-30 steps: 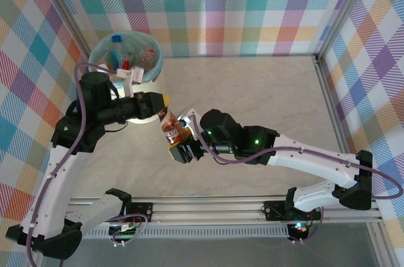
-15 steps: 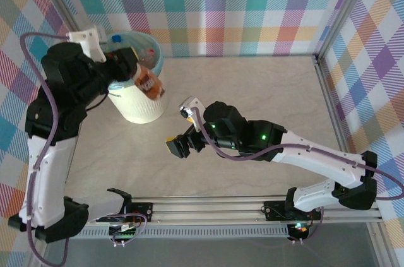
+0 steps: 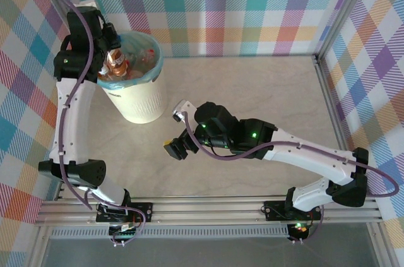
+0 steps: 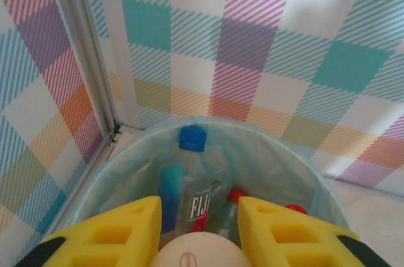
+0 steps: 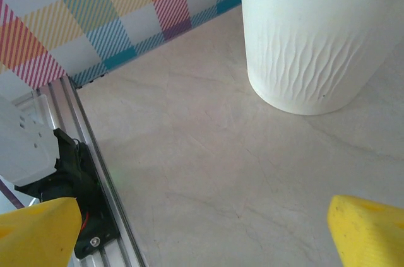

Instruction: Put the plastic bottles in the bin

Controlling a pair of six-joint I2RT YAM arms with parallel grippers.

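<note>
My left pincer [image 3: 112,59] hangs directly over the bin [image 3: 136,100], closed on an orange bottle [image 3: 117,66]. From the left wrist I see its 2 yellow fingers [image 4: 120,229] clamped on either side of the bottle's pale round end. I judge the bottle's long axis runs across the pincer and points down into the bin's mouth. The drop lies straight below. The teal liner [image 4: 208,123] rings the opening, and a clear bottle with a blue cap [image 4: 191,138] stands inside among several red caps. This arm is plainly the nearer 1. My right pincer [image 3: 176,148] sits well above the tabletop [image 3: 265,90], just in front of the bin and clear of its white wall, with its jaws spread wide and nothing between them. The tabletop is pale, smooth and faintly veined. Room is tight on the left: the plaid walls [image 3: 208,8] meet in a corner just behind the bin, and a metal frame post [image 4: 82,59] stands beside its rim. I would release without swinging sideways.
</note>
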